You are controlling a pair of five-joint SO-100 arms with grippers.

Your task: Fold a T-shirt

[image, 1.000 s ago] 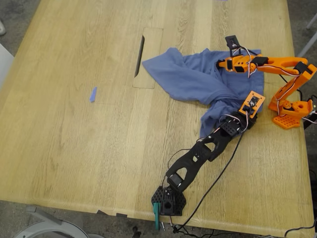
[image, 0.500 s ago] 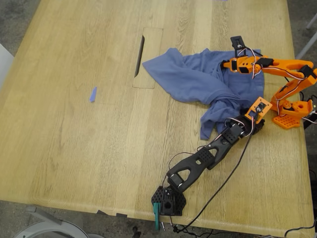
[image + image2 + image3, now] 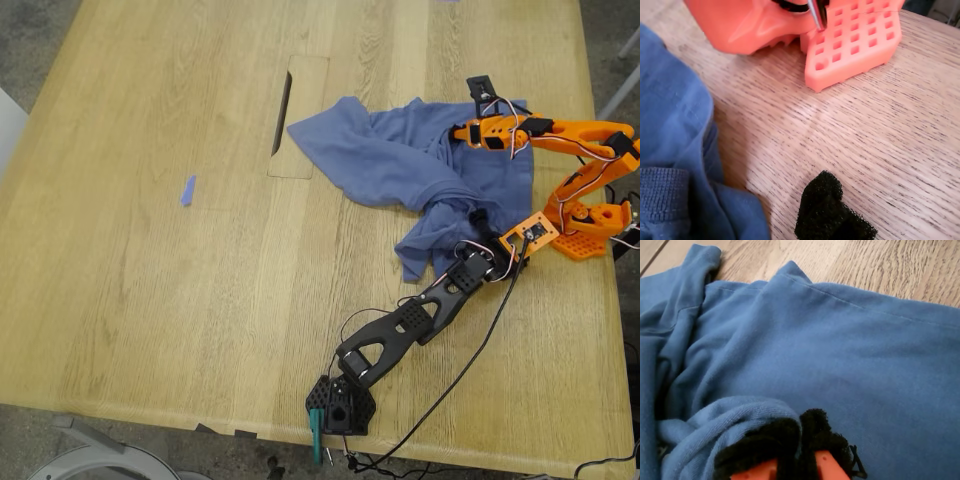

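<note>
The slate-blue T-shirt (image 3: pixel 400 160) lies crumpled on the wooden table, toward the exterior view's right. Its print is hidden. My second gripper (image 3: pixel 457 131), on the orange arm, sits at the shirt's far edge. In the second wrist view its black foam pads (image 3: pixel 822 437) are shut on a rolled fold of the T-shirt (image 3: pixel 840 365). My first gripper (image 3: pixel 480 222), on the black arm, rests at the shirt's bunched lower part. The first wrist view shows one black foam tip (image 3: pixel 832 212) on bare wood beside the T-shirt (image 3: pixel 675 125). How its jaws stand is not visible.
The orange arm's base (image 3: pixel 585 235) stands close to my first gripper and appears as a perforated block (image 3: pixel 855 40). A tiny blue scrap (image 3: pixel 188 190) lies on the exterior view's left. A slot (image 3: pixel 283 110) cuts the table beyond the shirt. The black arm's base (image 3: pixel 340 405) sits near the front edge.
My first gripper's wrist swung toward the exterior view's right and lower, nearer the orange base. The shirt's lower bunch slid slightly left. My second gripper shifted a little to the right.
</note>
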